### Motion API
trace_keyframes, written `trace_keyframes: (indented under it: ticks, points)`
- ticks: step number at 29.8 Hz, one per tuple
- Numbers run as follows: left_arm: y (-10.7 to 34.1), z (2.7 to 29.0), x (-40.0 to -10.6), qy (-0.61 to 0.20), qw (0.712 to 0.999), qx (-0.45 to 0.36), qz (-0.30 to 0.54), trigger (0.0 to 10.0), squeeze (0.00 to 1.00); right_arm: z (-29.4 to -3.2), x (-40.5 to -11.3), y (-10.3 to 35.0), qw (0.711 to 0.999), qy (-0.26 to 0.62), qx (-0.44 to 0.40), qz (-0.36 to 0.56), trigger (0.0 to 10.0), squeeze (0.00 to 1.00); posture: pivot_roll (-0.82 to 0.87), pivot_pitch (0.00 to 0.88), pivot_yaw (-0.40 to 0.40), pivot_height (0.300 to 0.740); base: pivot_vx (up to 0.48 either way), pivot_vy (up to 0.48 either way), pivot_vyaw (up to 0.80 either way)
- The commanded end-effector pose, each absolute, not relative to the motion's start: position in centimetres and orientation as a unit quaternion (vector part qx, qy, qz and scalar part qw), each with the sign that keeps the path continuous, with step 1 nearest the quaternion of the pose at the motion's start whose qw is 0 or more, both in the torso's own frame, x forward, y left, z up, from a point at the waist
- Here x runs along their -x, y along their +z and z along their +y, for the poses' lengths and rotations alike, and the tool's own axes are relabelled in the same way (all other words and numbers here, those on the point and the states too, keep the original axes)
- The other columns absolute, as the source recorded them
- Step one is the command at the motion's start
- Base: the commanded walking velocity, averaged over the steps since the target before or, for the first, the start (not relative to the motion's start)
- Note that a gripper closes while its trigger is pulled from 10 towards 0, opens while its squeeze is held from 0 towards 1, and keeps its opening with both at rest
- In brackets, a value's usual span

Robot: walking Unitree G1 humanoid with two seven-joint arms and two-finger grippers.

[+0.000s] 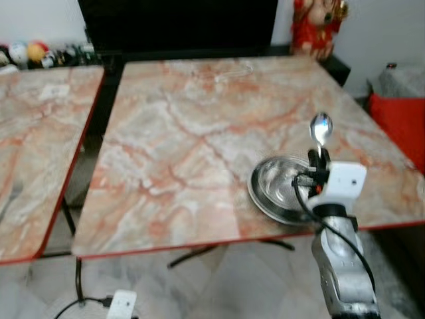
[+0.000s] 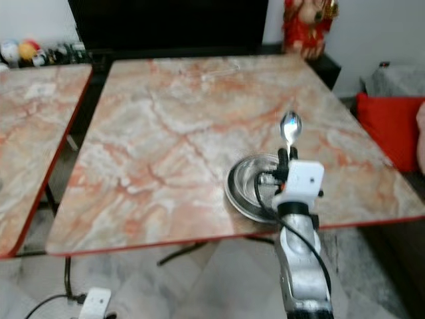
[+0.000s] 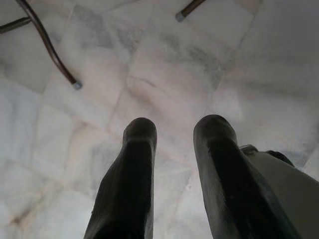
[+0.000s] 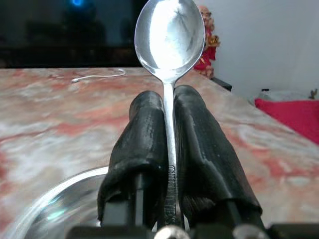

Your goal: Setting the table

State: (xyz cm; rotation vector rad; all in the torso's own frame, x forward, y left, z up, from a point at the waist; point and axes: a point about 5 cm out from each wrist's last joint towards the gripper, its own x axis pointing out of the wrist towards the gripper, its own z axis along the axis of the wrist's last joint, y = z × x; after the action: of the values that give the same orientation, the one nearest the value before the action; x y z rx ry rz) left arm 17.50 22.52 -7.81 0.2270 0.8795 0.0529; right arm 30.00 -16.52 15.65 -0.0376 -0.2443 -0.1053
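A steel spoon [image 1: 321, 129] stands upright, bowl end up, clamped by its handle between the black fingers of my right gripper [image 1: 317, 159]. In the right wrist view the spoon [image 4: 170, 35] rises out of the two pressed-together fingers [image 4: 145, 149]. Just below and left of that gripper a round steel plate [image 1: 279, 193] lies on the marble table [image 1: 199, 133] near its front right edge. My left gripper [image 3: 172, 132] hangs low over the pale floor tiles, its fingers apart with nothing between them.
A second marble table [image 1: 33, 146] stands to the left, a narrow gap between the two. A red figurine [image 1: 319, 26] sits behind the far right corner. A red cushion [image 1: 402, 123] is at the right. A white camera housing [image 1: 121, 304] with cable sits on my left gripper.
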Motion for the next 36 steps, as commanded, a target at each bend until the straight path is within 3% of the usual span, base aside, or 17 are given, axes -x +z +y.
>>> trace_keyframes:
  ticks: [1,11,22,36]
  points:
    - [-8.1,22.2,-17.1,0.023,0.894,-0.105,0.435,10.0,0.0,-17.4,-29.9,15.4,0.991,-0.065,0.026,-0.114,10.0,0.0,-0.15,0.062,0.051,0.74,0.0,0.0,0.0]
    - [-8.0,22.2,-17.3,0.022,0.896,-0.105,0.431,10.0,0.0,-19.8,-31.5,15.3,0.993,-0.072,0.067,-0.067,10.0,0.0,-0.15,0.053,0.057,0.74,0.0,0.0,0.0]
    - [-8.0,22.4,-17.3,0.028,0.895,-0.102,0.433,10.0,0.0,-20.1,-34.1,13.3,0.994,-0.079,0.055,0.056,10.0,0.0,-0.15,0.08,0.075,0.74,0.0,0.0,0.0]
    - [-7.8,22.7,-17.5,0.024,0.897,-0.103,0.43,10.0,0.0,-20.3,-37.6,14.4,0.992,-0.06,0.04,0.106,10.0,0.0,-0.16,0.122,0.087,0.74,0.0,0.0,0.0]
